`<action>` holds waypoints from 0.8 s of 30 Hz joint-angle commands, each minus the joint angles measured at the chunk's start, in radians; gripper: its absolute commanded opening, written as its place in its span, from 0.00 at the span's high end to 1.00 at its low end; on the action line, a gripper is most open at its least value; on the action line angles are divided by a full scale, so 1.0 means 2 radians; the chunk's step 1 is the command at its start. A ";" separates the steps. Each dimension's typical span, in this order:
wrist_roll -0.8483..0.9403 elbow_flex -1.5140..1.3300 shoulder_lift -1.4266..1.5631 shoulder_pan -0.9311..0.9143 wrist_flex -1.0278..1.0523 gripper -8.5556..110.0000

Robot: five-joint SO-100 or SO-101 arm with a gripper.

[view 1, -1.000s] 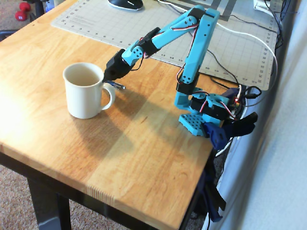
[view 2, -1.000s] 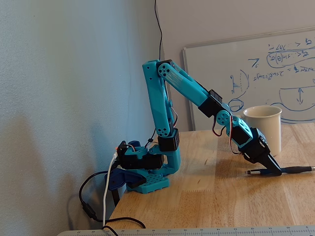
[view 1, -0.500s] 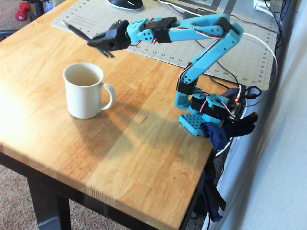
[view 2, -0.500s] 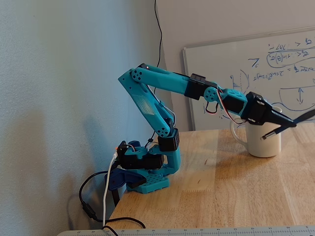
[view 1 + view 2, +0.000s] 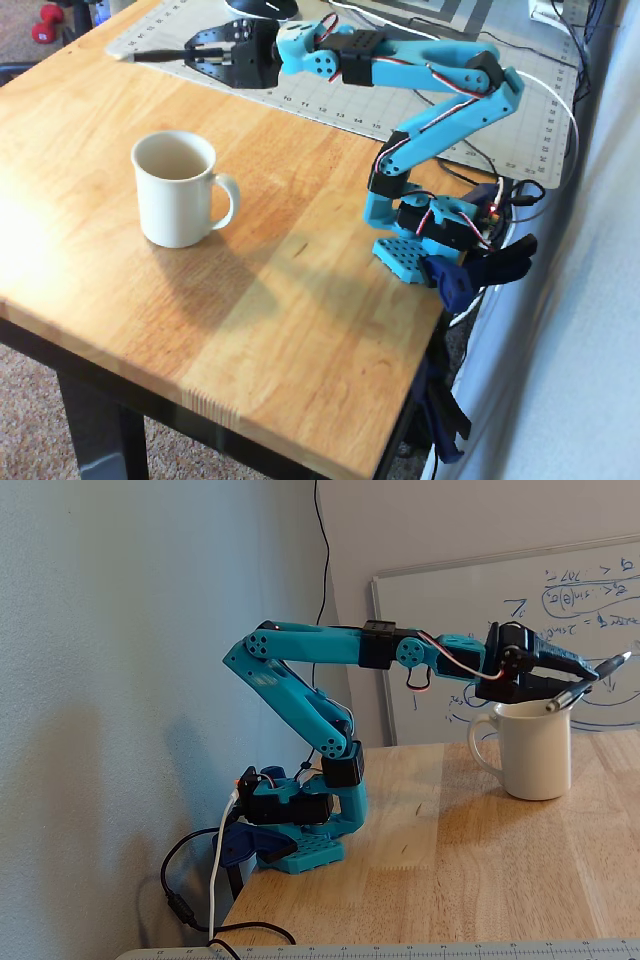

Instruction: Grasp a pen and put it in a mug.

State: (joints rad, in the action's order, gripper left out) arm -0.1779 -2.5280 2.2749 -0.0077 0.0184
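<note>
Pickup was done: the tool (image 5: 190, 55) was clamped on the pen (image 5: 160, 56), carried clear of the surface (image 5: 300, 300) over the cutting mat (image 5: 330, 100), well apart from the empty mug (image 5: 178, 190), leaving the carry and drop.

The mug (image 5: 177, 195) is cream-white, with a tan inside. The arm (image 5: 300, 695) is bright blue with black parts. The worktop (image 5: 290, 300) is light wood.

Pen (image 5: 160, 55) barrel perhaps hidden by hand (image 5: 200, 52)
</note>
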 commanded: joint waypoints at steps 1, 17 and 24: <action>0.216 0.039 0.029 0.021 -0.012 0.93; 0.494 0.139 0.029 0.093 -0.005 0.93; 0.544 0.140 0.030 0.134 0.015 0.93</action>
State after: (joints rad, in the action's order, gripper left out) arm 0.8360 -2.3516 2.2749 0.2270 0.0261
